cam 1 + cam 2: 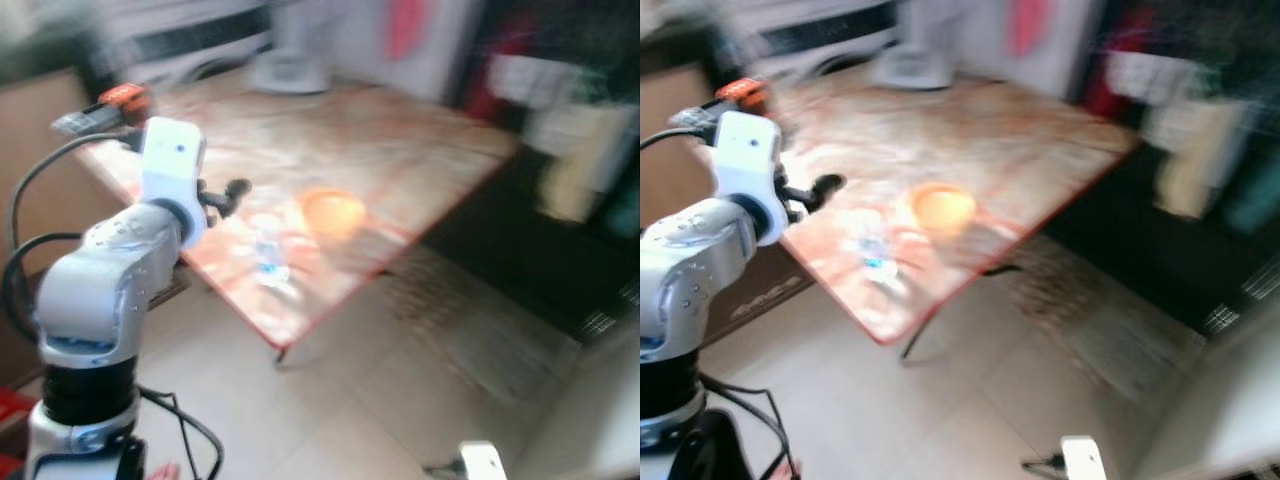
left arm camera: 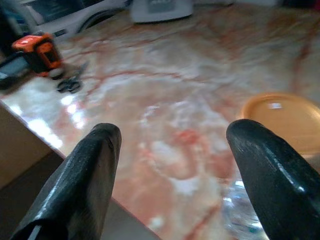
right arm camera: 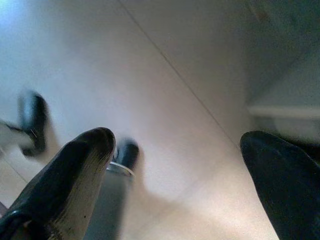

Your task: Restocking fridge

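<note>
We find the left gripper (image 2: 170, 175) wide open, empty, near a seemingly clear bottle (image 1: 268, 255): light, slippery; grasp mid-body. Right gripper (image 3: 180, 180) open, empty.

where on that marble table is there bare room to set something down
The middle of the table is bare, between the orange lid and the white appliance. The near edge is crowded: clear bottle, lid, left claw. The far-left corner holds an orange tape measure.

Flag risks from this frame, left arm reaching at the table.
1. The clear bottle stands near the marble table's front edge; a nudge from the open left gripper could tip it off.
2. The head views are blurred, so aim may be off.
3. The orange lid sits close beside the bottle.
</note>
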Robot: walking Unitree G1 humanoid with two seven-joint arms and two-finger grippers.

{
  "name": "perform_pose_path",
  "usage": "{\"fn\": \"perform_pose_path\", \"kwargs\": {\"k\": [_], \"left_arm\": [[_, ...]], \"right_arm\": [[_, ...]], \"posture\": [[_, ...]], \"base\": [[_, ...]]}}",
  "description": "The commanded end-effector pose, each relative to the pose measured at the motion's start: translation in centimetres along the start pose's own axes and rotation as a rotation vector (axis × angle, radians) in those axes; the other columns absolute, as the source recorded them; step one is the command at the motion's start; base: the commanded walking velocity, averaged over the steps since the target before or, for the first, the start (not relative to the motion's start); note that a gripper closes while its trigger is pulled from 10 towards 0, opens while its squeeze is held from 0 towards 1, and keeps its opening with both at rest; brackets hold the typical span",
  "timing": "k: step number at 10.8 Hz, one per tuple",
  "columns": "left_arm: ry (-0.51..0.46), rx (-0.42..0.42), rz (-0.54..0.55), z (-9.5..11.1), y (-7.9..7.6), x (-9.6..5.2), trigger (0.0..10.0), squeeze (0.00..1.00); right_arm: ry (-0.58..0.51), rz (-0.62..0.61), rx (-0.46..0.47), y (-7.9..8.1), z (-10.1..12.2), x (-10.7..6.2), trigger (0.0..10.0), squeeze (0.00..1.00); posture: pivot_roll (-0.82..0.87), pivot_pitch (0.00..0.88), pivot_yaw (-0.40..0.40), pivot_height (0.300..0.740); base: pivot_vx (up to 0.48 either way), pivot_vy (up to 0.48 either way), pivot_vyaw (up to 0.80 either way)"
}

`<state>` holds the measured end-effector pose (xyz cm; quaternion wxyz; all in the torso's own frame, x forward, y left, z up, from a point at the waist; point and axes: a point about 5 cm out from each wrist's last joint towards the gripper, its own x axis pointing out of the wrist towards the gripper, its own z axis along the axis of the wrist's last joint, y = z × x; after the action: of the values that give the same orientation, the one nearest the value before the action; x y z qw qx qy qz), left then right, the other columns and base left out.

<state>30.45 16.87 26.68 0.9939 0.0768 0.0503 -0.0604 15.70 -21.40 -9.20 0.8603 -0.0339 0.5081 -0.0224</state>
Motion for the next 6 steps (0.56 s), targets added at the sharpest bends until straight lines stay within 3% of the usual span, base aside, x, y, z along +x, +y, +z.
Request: {"fn": "perform_pose_path", "kwargs": {"k": [1,4,6], "left_arm": [[-0.011,0.009,-0.054,0.29,-1.18,-0.12,10.0,0.0],[-0.014,0.017,-0.079,0.5,-1.59,0.0,10.0,0.0],[-0.017,0.048,-0.075,0.92,-1.58,-0.09,10.0,0.0]], "right_arm": [[0.031,0.0,-0.007,-0.35,-1.05,-0.18,10.0,0.0],[0.042,-0.003,0.018,-0.09,-1.52,-0.22,10.0,0.0],[0.04,0.001,0.01,-0.06,-1.48,-0.21,10.0,0.0]], "posture": [[0.14,0.047,-0.014,0.74],[0.13,0.042,-0.002,0.74],[0.14,0.06,-0.001,0.74]], "base": [[0.315,0.0,0.0],[0.31,0.0,0.0],[0.0,0.0,0.0]]}}
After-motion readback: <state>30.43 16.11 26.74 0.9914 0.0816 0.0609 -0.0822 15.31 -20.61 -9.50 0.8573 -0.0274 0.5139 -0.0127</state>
